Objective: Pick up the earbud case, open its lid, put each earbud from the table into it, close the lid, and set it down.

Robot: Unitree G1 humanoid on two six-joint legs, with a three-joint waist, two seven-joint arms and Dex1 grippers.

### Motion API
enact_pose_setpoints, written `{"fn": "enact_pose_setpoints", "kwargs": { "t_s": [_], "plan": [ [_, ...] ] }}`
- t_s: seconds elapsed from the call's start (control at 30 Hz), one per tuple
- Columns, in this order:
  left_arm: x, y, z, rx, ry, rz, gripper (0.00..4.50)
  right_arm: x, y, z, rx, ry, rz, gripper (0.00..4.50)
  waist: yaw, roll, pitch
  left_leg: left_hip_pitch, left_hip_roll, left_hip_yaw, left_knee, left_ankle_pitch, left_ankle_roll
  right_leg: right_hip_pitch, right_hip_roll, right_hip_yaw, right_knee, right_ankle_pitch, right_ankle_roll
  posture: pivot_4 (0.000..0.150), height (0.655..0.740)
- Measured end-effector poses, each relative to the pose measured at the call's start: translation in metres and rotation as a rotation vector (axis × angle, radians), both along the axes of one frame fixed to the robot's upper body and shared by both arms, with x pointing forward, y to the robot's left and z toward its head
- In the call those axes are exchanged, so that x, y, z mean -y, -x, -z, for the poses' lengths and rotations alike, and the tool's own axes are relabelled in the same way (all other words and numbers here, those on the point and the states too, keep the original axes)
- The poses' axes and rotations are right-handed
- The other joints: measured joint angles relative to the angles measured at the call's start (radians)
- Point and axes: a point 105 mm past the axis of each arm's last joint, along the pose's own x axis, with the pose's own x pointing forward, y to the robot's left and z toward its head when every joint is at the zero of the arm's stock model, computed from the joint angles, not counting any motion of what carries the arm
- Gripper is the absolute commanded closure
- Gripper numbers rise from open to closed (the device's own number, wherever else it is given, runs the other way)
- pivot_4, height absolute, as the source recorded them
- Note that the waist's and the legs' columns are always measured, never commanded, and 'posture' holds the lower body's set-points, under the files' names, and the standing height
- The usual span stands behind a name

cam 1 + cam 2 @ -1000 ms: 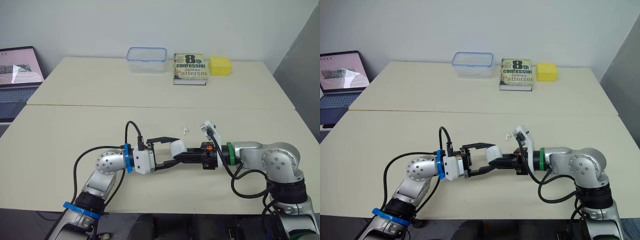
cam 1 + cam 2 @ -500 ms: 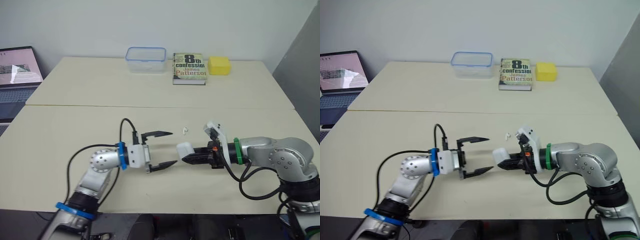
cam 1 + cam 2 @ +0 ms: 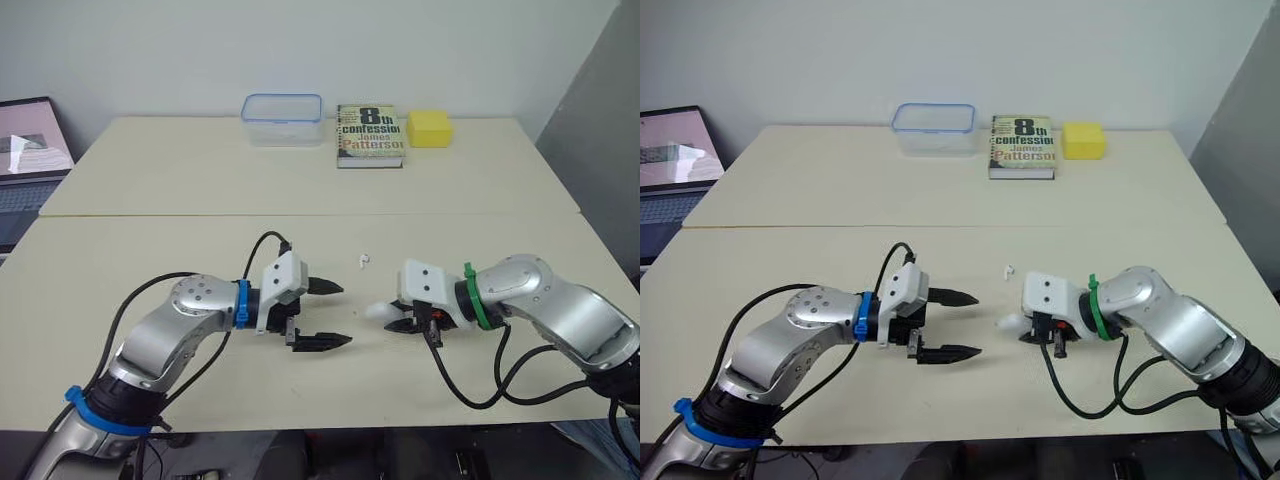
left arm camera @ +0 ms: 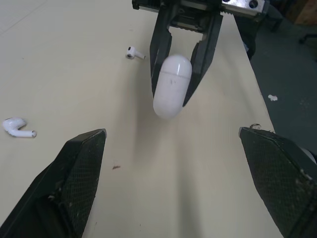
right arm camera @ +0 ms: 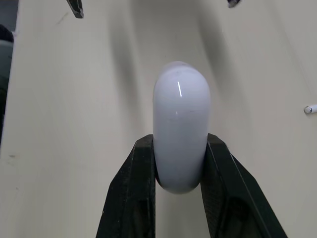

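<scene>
The white earbud case (image 4: 171,84), lid closed, sticks out from between the fingers of my right gripper (image 3: 400,322), which is shut on it low over the near table. In the right wrist view the case (image 5: 181,139) is pinched from both sides. My left gripper (image 3: 343,314) stands open a short way to the case's left, pointing at it, with nothing between its fingers. One white earbud (image 3: 364,261) lies on the table just beyond the gap between the grippers. The left wrist view shows two earbuds, one (image 4: 17,126) nearer, one (image 4: 134,52) by the right gripper's fingers.
On the far table stand a clear plastic box (image 3: 281,118), a paperback book (image 3: 371,135) and a yellow sponge (image 3: 428,128). An open laptop (image 3: 25,160) sits at the far left. A seam (image 3: 300,214) runs between the two tables.
One second ago my left gripper's open fingers were around the case. The two grippers have since drawn apart; the right one has carried the case rightward and lower. The camera has also shifted.
</scene>
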Motion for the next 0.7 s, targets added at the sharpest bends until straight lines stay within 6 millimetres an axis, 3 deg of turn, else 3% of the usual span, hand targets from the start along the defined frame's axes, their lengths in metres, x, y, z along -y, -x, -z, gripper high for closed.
{"fn": "enact_pose_setpoints", "kwargs": {
  "t_s": [0.2,0.6,0.7],
  "plan": [
    [0.007,-0.002,0.013,0.041,-0.081,-0.002,0.00,-0.012,0.001,0.002,0.004,-0.014,-0.034,3.71,0.003,0.000,0.000,0.000,0.001,0.000,0.000,0.000,0.000,0.000,0.000,0.000,0.000,0.001,-0.002,0.150,0.7387],
    [0.025,-0.010,0.008,0.118,-0.070,-0.001,0.00,-0.023,-0.002,-0.008,-0.020,-0.019,-0.029,3.71,0.003,0.000,0.000,0.000,0.000,0.000,0.000,0.000,0.000,0.000,0.000,0.000,0.000,0.003,-0.004,0.150,0.7387],
    [0.025,-0.014,0.008,0.125,-0.079,-0.008,0.54,-0.024,-0.002,-0.008,-0.024,-0.021,-0.029,3.71,0.003,0.000,0.000,0.000,0.000,0.000,0.000,0.000,0.000,0.000,0.000,0.000,0.000,0.003,-0.004,0.150,0.7387]
  ]
}}
